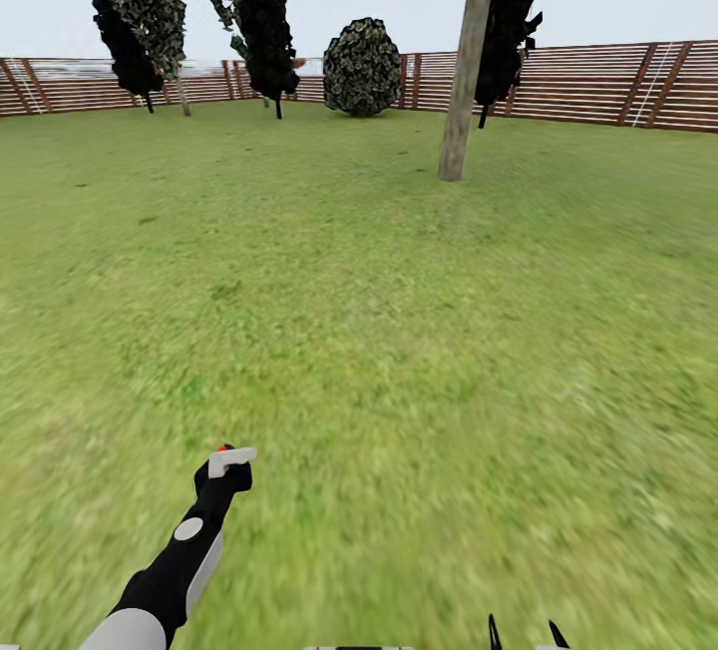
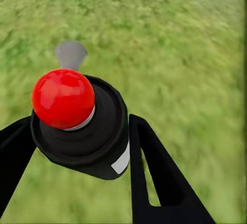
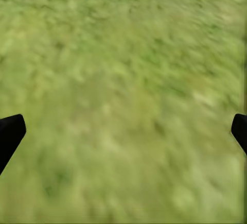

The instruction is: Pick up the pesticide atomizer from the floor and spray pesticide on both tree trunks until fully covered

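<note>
Already the left gripper pinches the pesticide atomizer, red cap up; the right gripper hangs spread. Far beyond the atomizer stands the tree trunk; spraying from here would likely miss.

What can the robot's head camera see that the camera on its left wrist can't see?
Head camera: the tree trunk, the round bush, the wooden fence and sky.

Left wrist camera: a close look at the atomizer, black with a red ball top, gripped between the end effector's fingers.

Both: the green grass and the left end effector holding the atomizer.
</note>
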